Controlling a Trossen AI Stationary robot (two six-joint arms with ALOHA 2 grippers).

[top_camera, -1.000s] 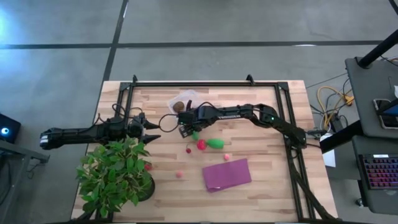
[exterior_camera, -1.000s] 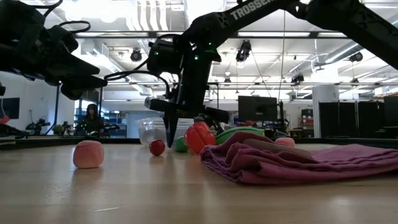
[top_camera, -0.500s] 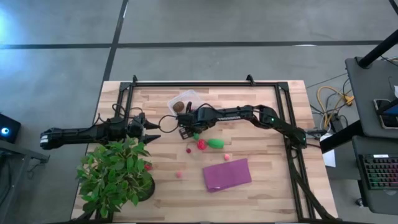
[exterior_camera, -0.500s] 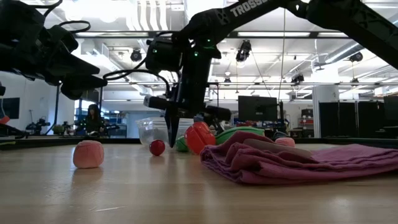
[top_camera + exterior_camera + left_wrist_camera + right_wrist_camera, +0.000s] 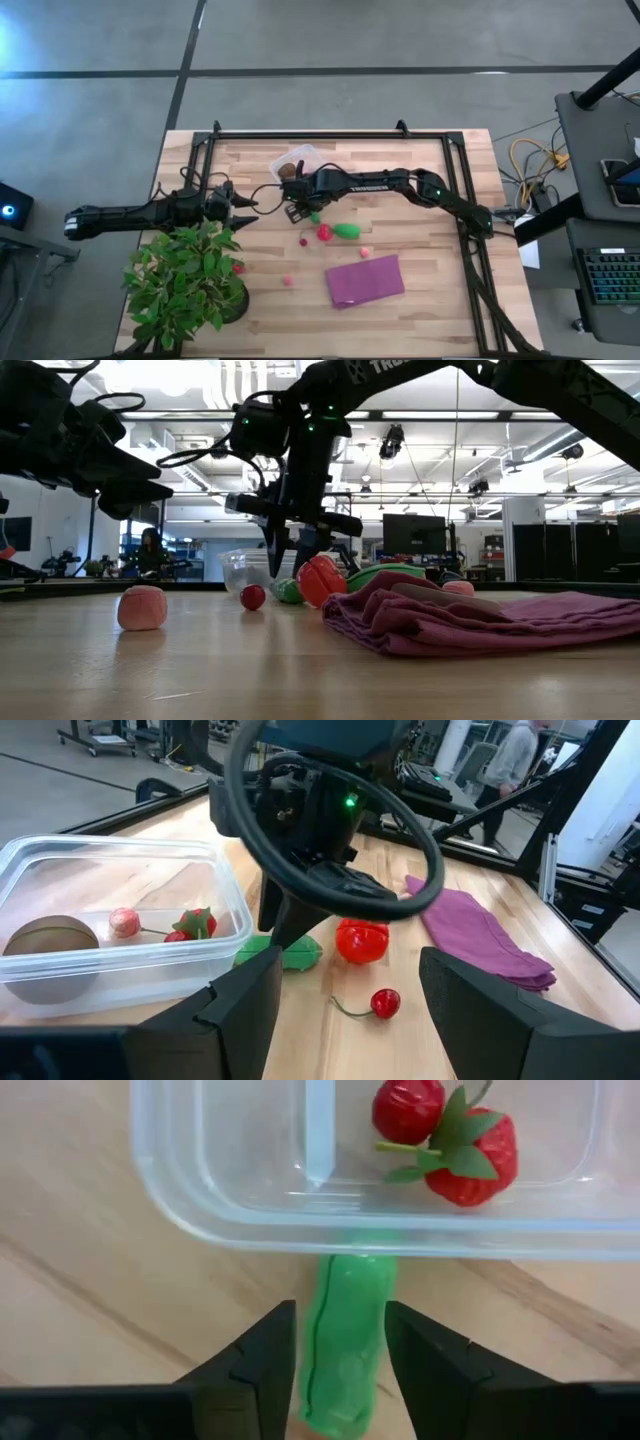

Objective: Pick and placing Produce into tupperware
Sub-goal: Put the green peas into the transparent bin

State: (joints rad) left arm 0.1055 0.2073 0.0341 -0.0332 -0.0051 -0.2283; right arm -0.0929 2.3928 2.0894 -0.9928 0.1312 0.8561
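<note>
- Produce: we see the green oblong piece lying lengthwise between our right tool's spread, released fingers, its far end touching the tupperware.
- Left tool, also released, waits farther off.

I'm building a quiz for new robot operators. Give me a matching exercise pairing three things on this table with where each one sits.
Things:
1. brown toy ball
2. green oblong toy piece
3. purple flat cloth

Places:
A. on the wood, well apart from the container
B. inside the clear square plastic container
C. on the wood, just outside the container's wall

Pairs: 1-B, 2-C, 3-A
</note>
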